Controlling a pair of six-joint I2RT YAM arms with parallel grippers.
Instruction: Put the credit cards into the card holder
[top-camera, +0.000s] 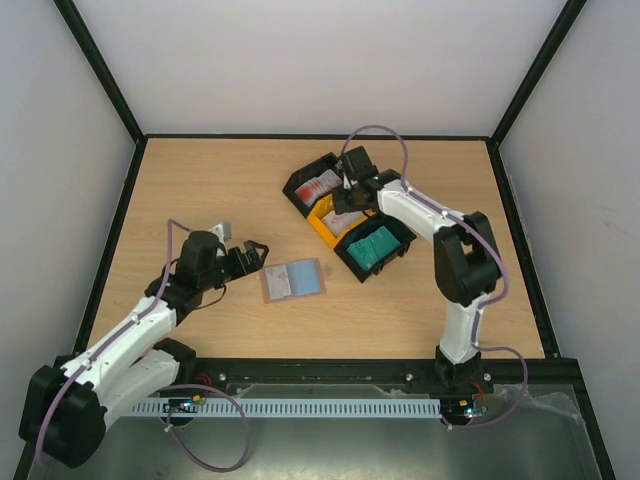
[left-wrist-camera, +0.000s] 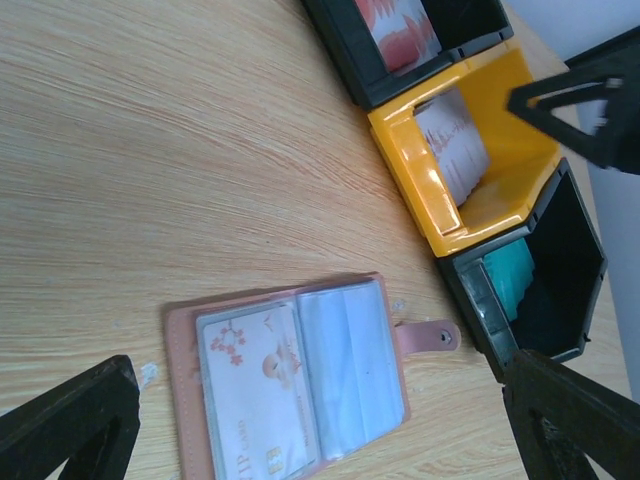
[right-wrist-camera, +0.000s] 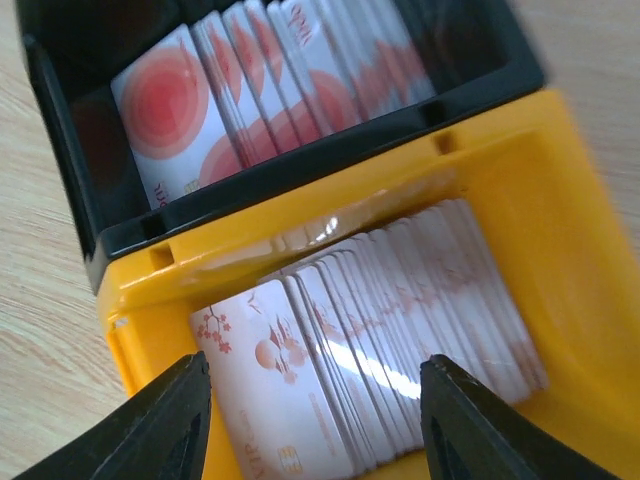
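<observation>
— Cards?
— The credit cards stand packed within the orange tray walls. The right gripper hangs above them, spread and empty.
— Holder?
— The card holder lies unfolded, apart from that tray, bare wood around its edges. The left gripper is beyond it, spread wide.

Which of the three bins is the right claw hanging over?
The orange tray, the middle one, holding white cards; the right gripper hangs open over it. The red-card tray and teal-card tray are black.

We see a matt, wood-grain table. In the wrist view's centre, the orange tray is glossy plastic, holding smooth, shiny credit cards. The card holder looks leather-like, with clear glossy pockets.
</observation>
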